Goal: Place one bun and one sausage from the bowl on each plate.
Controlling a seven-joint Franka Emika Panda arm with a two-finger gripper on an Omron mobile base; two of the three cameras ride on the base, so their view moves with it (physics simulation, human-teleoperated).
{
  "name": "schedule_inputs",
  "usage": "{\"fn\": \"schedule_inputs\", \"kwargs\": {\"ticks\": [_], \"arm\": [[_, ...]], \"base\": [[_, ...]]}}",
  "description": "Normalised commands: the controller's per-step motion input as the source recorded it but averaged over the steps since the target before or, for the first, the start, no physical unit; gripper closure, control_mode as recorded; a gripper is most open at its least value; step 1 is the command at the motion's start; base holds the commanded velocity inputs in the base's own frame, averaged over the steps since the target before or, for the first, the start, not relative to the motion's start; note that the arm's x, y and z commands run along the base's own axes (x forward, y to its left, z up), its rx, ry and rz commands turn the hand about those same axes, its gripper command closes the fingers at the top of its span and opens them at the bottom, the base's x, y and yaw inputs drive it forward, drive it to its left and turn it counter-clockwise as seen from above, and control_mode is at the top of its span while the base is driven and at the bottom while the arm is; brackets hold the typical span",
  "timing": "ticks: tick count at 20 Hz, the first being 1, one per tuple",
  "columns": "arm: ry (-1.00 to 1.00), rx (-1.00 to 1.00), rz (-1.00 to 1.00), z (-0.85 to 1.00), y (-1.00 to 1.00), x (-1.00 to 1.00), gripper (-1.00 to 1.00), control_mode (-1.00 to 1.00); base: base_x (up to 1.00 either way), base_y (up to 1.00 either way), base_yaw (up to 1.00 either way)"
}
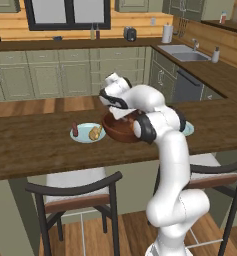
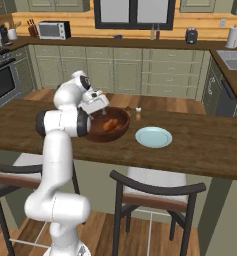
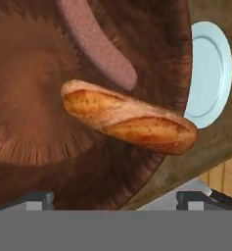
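- The bowl [image 1: 121,131], a deep, dark reddish-brown wooden one, stands on the table [image 1: 35,147] between two pale blue plates.
- Inside the bowl lie a golden bun [image 3: 128,117] and a pinkish sausage [image 3: 98,44]; in the hand view the bun lies across the bowl's inner wall, its middle just beside the sausage's rounded tip.
- In the right base view an orange-brown shape [image 2: 110,124] shows in the bowl's hollow; which of the two foods it is cannot be told from there.
- The hand [image 3: 115,198] hangs over the bowl, looking down into it; its two dark fingertips [image 3: 39,198] stand spread wide apart, one on each side of the view, with nothing between them and not touching the bun.
- The left plate [image 1: 85,135] sits just beside the bowl and carries a dark red sausage [image 1: 75,130] and a tan bun [image 1: 95,132], lying apart from each other.
- The right plate [image 2: 153,137] lies near the bowl on its other side; its face is plain pale blue.
- A small shaker-like thing [image 2: 138,111] stands on the table behind the bowl and the right plate.
- Two dark-framed chairs [image 1: 75,192] are drawn up to the table's near edge.
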Motion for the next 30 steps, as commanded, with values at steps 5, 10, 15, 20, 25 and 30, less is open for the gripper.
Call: {"fn": "schedule_inputs", "kwargs": {"ticks": [5, 10, 15, 20, 25, 30], "arm": [[0.36, 0.0, 0.41, -0.15, 0.0, 0.24, -1.0, -1.0], [0.33, 0.01, 0.32, -0.06, -0.4, 0.23, -1.0, -1.0], [0.1, 0.09, 0.25, -0.49, -0.45, 0.1, -1.0, -1.0], [0.06, 0.08, 0.16, -0.48, -0.15, -0.11, -1.0, -1.0], [0.0, 0.17, 0.0, -0.49, -0.36, -1.0, -1.0, -1.0], [-0.05, 0.17, 0.0, -0.2, -0.4, -0.94, 1.0, -1.0]], "base": [[0.0, 0.0, 0.0], [0.0, 0.0, 0.0], [0.0, 0.0, 0.0], [0.0, 0.0, 0.0], [0.0, 0.0, 0.0], [0.0, 0.0, 0.0]]}}
